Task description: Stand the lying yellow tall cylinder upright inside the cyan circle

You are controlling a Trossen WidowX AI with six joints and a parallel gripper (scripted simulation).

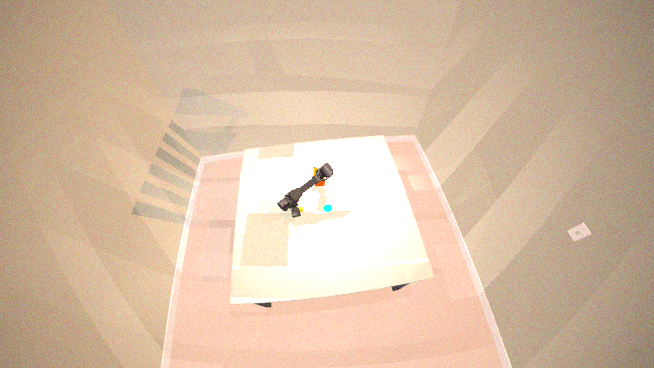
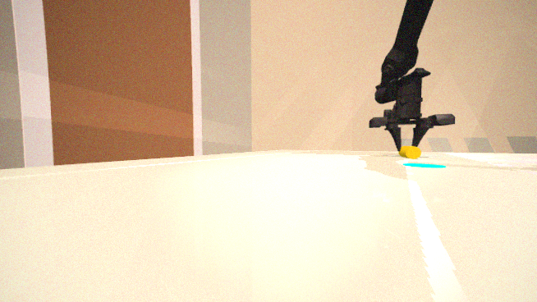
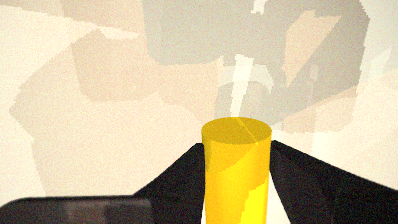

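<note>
The yellow tall cylinder point(image 1: 301, 209) point(image 2: 410, 152) point(image 3: 236, 175) lies on its side on the table, one round end toward the exterior camera. My gripper point(image 2: 407, 149) point(image 3: 235, 150) is shut on it; in the wrist view a black finger touches each side of it near that end. The gripper points down at the table. The cyan circle point(image 1: 328, 208) point(image 2: 424, 166) lies flat on the table, to the right of the cylinder in the top view, apart from it and with nothing on it. The cylinder's far part is cut off in the wrist view.
The pale table point(image 1: 350, 240) point(image 2: 246, 230) carries the arm. An orange-red block-like thing point(image 1: 320, 183) with a yellow-orange part lies beside the arm's base in the top view, partly hidden by the arm. Patches of light and shadow cross the table top.
</note>
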